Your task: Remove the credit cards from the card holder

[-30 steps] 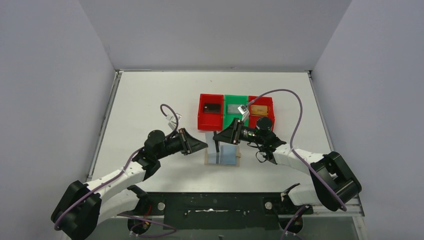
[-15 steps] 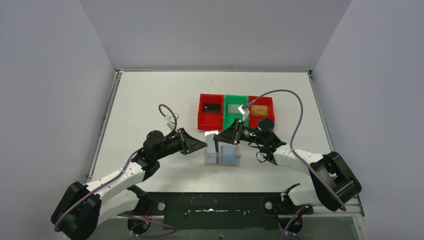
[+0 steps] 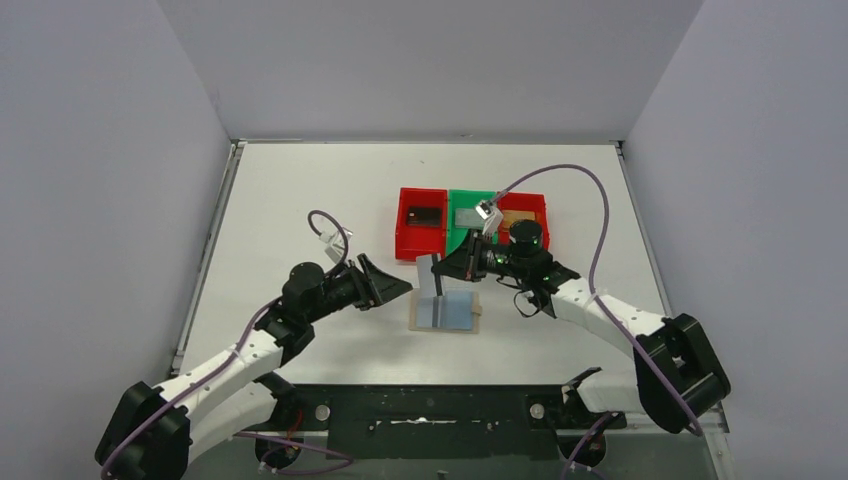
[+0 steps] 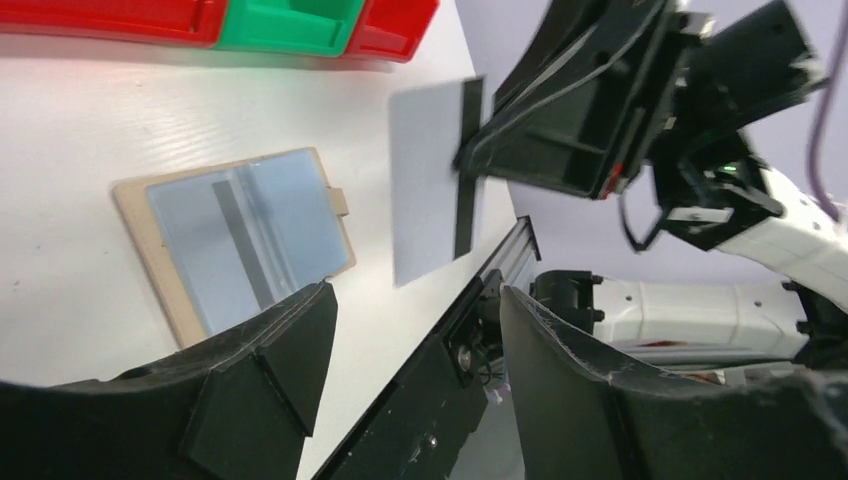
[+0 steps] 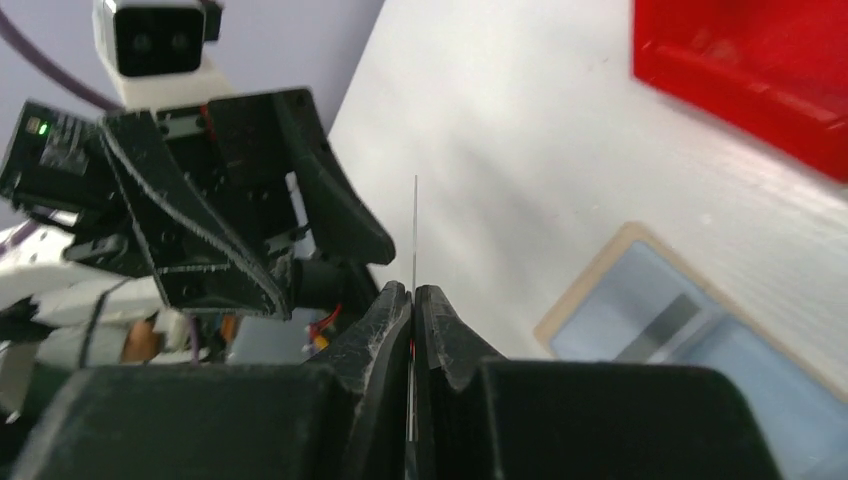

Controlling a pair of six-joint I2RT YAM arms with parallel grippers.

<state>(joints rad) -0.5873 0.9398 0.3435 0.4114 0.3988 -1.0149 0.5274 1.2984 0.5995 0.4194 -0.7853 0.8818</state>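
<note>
Seeing right hand [image 3: 446, 272] pinched shut on thin grey plastic card with dark stripe [image 4: 430, 180], on edge over far-left corner of tan bifold card holder [image 3: 447, 311]. Holder open, flat on white bench [image 3: 300, 200], just near of red and green trays [image 3: 418, 246]. Reading left hand [image 3: 392, 287] as spread apart, empty, just left of card.

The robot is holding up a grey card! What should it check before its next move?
1. Right pincer shut on the grey card: ok.
2. Grey card lifted clear of the card holder: ok.
3. Left pincer open and not touching the grey card: ok.
4. Card holder lying open and flat on the table: ok.
5. More cards left inside the card holder: cannot tell; only a dark strip shows between its panels.
</note>
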